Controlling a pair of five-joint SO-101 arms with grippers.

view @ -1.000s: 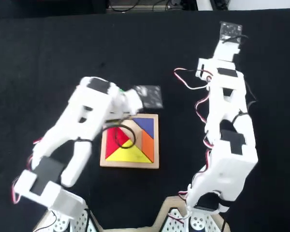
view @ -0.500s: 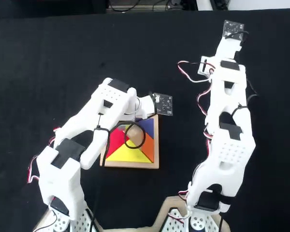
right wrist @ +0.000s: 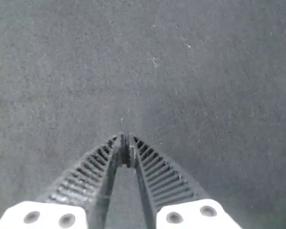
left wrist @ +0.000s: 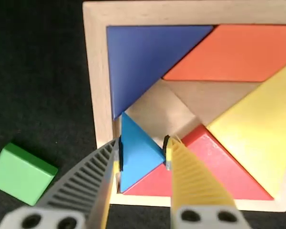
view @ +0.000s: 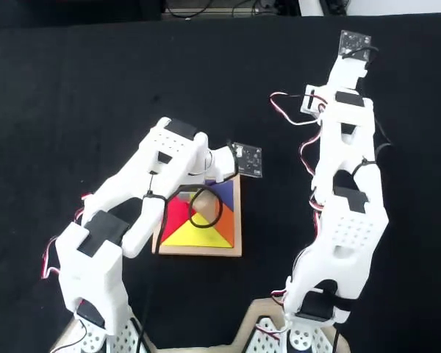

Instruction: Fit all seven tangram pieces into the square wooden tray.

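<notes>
While my left gripper [left wrist: 142, 145] clamps the small blue triangle [left wrist: 136, 160] at the rim of the wooden tray [left wrist: 96, 71], next to the red piece [left wrist: 219, 167], I see my right gripper [right wrist: 127, 148] pinched together over black cloth [right wrist: 181, 57].

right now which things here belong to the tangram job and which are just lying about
Job: tray, big blue triangle, orange piece, yellow triangle, red triangle, small blue triangle in the left gripper, green block off the tray.
Lying about: black cloth, right gripper shut over bare cloth.
</notes>
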